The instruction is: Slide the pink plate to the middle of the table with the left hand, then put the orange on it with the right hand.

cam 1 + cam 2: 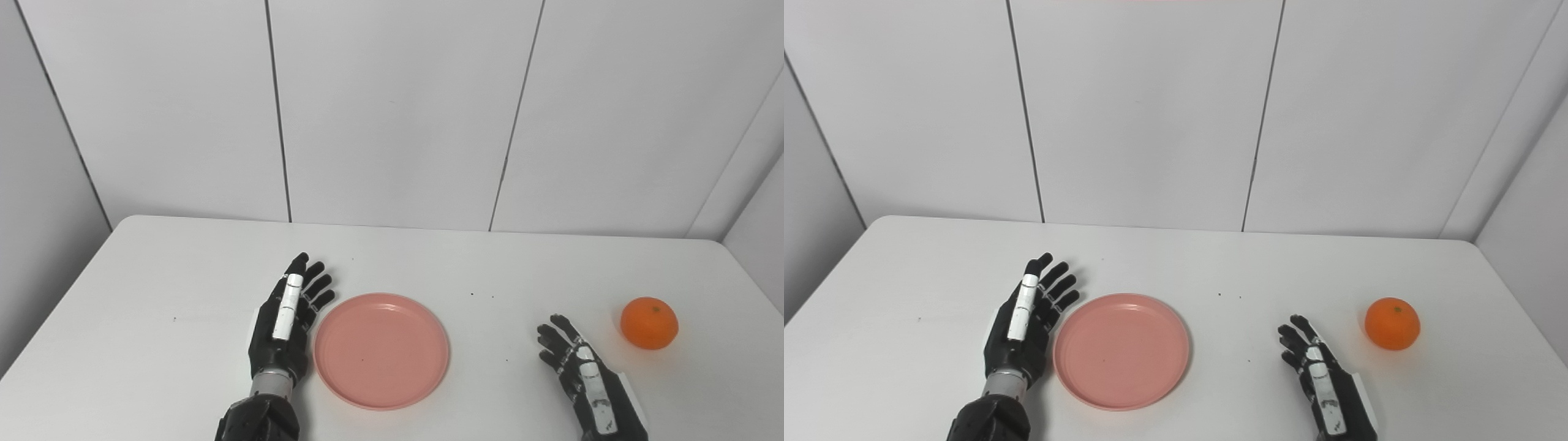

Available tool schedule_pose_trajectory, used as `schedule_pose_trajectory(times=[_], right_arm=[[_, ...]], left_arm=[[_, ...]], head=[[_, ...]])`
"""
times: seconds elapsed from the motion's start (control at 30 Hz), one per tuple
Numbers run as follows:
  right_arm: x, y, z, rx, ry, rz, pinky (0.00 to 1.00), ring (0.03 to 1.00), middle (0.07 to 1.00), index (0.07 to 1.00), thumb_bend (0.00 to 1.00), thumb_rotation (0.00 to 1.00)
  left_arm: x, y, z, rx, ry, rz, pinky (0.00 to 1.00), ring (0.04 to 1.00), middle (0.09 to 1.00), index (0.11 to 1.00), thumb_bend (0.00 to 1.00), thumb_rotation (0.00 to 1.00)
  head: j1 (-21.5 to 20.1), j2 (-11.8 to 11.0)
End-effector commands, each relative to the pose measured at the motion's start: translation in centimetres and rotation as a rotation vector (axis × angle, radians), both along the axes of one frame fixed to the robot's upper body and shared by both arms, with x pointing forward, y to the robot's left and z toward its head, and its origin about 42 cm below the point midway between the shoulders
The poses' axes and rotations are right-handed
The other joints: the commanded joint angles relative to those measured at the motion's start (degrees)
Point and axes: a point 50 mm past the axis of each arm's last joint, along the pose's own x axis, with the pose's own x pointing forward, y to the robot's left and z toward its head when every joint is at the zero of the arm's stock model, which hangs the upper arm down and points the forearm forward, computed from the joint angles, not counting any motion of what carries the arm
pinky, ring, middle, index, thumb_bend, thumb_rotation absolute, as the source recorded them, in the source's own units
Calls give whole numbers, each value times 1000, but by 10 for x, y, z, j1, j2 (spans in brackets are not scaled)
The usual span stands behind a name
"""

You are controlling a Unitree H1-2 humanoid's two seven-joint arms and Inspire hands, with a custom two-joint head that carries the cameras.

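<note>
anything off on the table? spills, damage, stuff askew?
Nothing stands out. The pink plate lies flat and empty beside the open left hand; the orange sits whole beyond the open right hand. Only a few tiny dark specks mark the table.

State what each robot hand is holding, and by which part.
Nothing is held. The left robot hand is open beside the plate; the right robot hand is open, apart from the orange.
</note>
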Motion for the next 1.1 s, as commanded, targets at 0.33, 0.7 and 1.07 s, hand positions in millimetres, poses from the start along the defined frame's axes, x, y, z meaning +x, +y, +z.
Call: schedule_pose_trajectory(times=[0.33,0.7,1.07], right_arm=[[-12,23,-27,25,115,2,880,872,832,870,855,878],[-13,21,-28,20,118,1,879,871,830,871,875,872],[-12,24,-17,-107,-75,-95,817,812,786,811,824,778]], left_arm=[[6,5,16,-41,-59,-9,784,811,806,827,793,616],[5,3,13,-35,-54,-28,799,820,824,841,775,652],[11,10,0,67,-92,-22,814,819,813,824,752,588]], head=[[-19,3],[-17,2],[-59,-22]])
